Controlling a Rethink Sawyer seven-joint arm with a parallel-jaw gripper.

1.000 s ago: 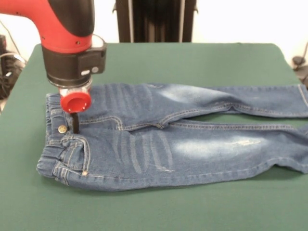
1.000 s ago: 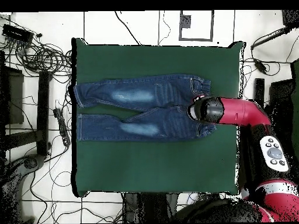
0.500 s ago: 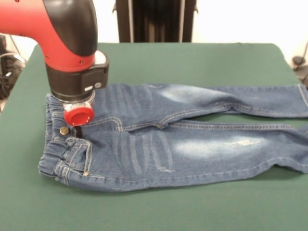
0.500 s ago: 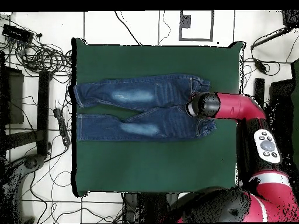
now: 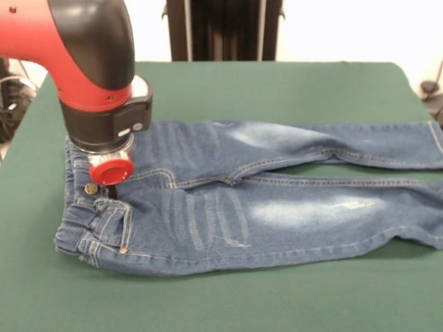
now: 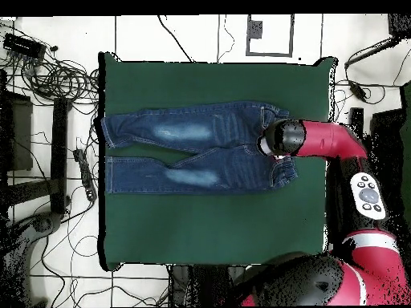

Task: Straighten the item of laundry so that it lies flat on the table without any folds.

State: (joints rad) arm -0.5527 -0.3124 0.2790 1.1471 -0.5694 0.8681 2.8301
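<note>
Blue denim jeans (image 5: 242, 200), faded whitish patches, legs spread flat

1. The front camera sits low and close across the table (image 5: 277, 83), facing me; my gripper (image 5: 109, 181) hangs at its left.
2. The overhead camera looks straight down from high up, taking in the whole table (image 6: 209, 224).
3. Both share the jeans (image 5: 263, 207) beneath my gripper.
</note>
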